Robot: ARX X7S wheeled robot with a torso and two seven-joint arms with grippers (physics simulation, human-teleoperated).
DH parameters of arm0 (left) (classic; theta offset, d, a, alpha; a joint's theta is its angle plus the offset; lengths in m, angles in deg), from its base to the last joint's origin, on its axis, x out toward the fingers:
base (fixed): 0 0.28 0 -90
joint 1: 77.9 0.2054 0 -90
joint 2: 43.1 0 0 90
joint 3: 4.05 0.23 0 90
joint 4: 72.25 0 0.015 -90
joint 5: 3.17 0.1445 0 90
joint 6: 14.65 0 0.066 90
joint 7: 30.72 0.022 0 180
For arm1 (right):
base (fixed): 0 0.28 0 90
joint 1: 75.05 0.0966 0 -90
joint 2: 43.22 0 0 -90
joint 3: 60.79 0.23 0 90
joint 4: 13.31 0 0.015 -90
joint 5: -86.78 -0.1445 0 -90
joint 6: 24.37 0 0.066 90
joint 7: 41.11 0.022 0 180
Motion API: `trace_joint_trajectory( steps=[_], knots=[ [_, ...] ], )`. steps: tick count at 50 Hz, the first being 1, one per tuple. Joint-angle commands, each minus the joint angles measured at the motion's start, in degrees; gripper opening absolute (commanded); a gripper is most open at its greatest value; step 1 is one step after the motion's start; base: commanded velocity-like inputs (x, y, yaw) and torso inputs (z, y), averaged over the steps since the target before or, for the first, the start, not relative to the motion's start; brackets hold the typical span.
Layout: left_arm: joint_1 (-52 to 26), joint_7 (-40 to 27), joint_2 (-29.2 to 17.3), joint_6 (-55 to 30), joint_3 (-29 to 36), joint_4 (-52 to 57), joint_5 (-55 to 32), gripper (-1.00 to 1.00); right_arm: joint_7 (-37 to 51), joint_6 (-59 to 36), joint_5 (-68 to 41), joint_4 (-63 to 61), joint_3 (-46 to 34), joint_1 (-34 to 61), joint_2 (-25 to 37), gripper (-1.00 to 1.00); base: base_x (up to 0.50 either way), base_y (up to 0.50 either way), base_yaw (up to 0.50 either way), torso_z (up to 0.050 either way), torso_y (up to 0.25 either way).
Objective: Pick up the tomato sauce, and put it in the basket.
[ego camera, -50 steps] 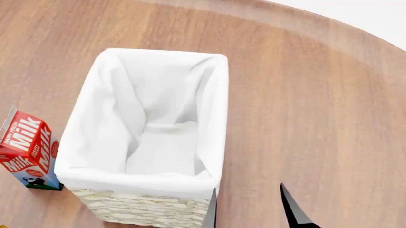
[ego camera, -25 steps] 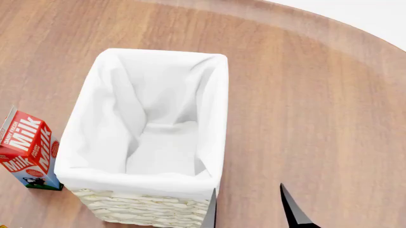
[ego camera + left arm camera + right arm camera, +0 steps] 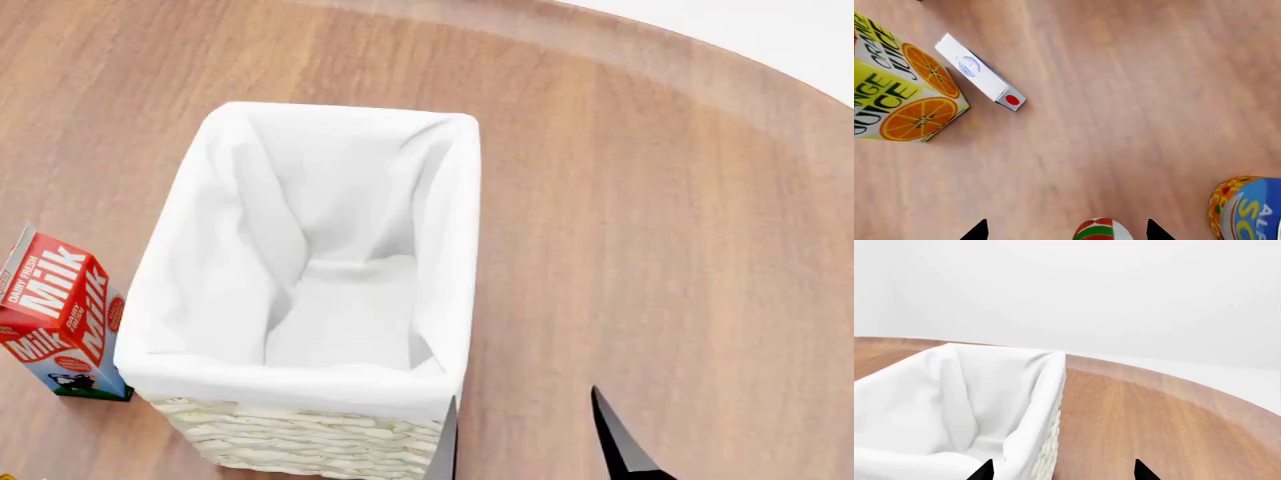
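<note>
The tomato sauce [image 3: 1102, 231] appears only in the left wrist view, as a small can with red and green label and a white top, standing on the wood between the two dark tips of my left gripper [image 3: 1067, 233], which is open. The basket [image 3: 287, 435], cream wicker with white cloth lining, stands mid-table and holds nothing. My right gripper [image 3: 530, 445] is open just right of the basket's near corner, above bare wood. From the right wrist the basket [image 3: 1049, 440] lies partly between that gripper's [image 3: 1063, 472] fingertips.
A blue-and-yellow can [image 3: 1249, 210] stands close beside the tomato sauce. An orange juice carton [image 3: 901, 95] and a small white box with a red dot [image 3: 979, 72] lie farther off. A red milk carton [image 3: 60, 315] stands left of the basket. The round table's edge [image 3: 747, 70] curves at the far right.
</note>
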Motion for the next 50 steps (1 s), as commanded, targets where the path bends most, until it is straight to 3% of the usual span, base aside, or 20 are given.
trace_joint_trajectory(
  steps=[1, 28, 50],
  knots=[
    [4.6, 3.9, 0.99, 5.01, -2.06, -0.34, 0.92, 1.0, -1.37, 0.16, 1.49, -0.7, 1.13, -0.1, -0.92, 1.0, 0.0, 0.0, 0.0, 0.0, 0.0],
    [7.68, 4.97, 2.86, 9.01, 0.17, -4.17, 3.56, 1.0, -0.92, -0.07, 1.47, -0.88, 0.38, 0.24, -0.71, 1.0, 0.0, 0.0, 0.0, 0.0, 0.0],
    [4.47, 5.52, 3.87, 9.69, 1.75, -9.03, 5.12, 1.0, -0.55, 0.01, 1.29, -1.02, 0.16, 0.32, -0.39, 1.0, 0.0, 0.0, 0.0, 0.0, 0.0]
  ],
)
